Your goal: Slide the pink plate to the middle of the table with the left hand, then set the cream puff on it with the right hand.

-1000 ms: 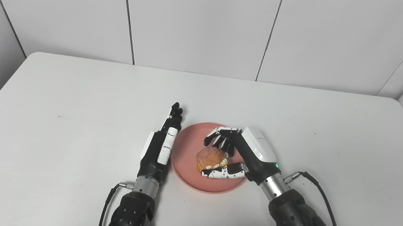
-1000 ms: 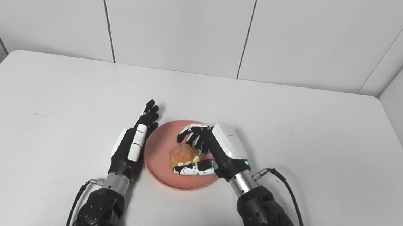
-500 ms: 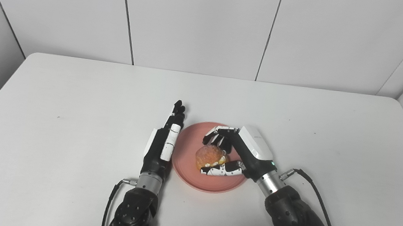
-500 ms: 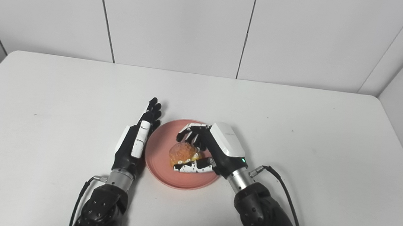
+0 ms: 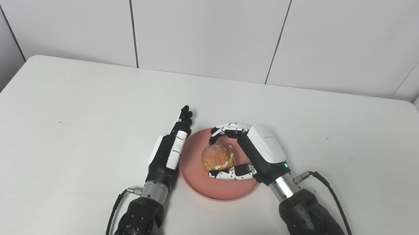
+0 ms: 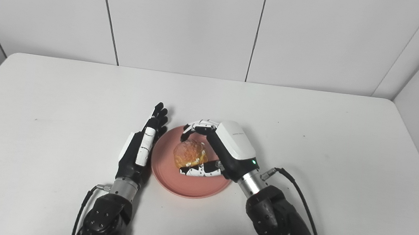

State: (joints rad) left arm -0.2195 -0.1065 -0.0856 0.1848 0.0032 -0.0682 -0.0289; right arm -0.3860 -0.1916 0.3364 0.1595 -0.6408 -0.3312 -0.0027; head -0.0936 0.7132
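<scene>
The pink plate [image 5: 195, 178] lies near the middle of the table. A golden cream puff [image 5: 218, 156] with white filling rests on it. My right hand [image 5: 258, 153] arches over the puff from the right. Its fingers [image 5: 227, 128] are curled over the top of the puff, and the thumb lies along the puff's near side. My left hand [image 5: 169, 150] lies flat and open, fingers straight, against the plate's left rim. In the right eye view the puff [image 6: 189, 153] sits left of the right hand [image 6: 231, 147].
The white table [image 5: 57, 117] ends at a white panelled wall behind and side walls at left and right. Cables loop from both wrists near the front edge.
The right hand's fingers are still curled over the cream puff, much as before. The puff has shifted slightly back on the plate. The left hand has stayed put.
</scene>
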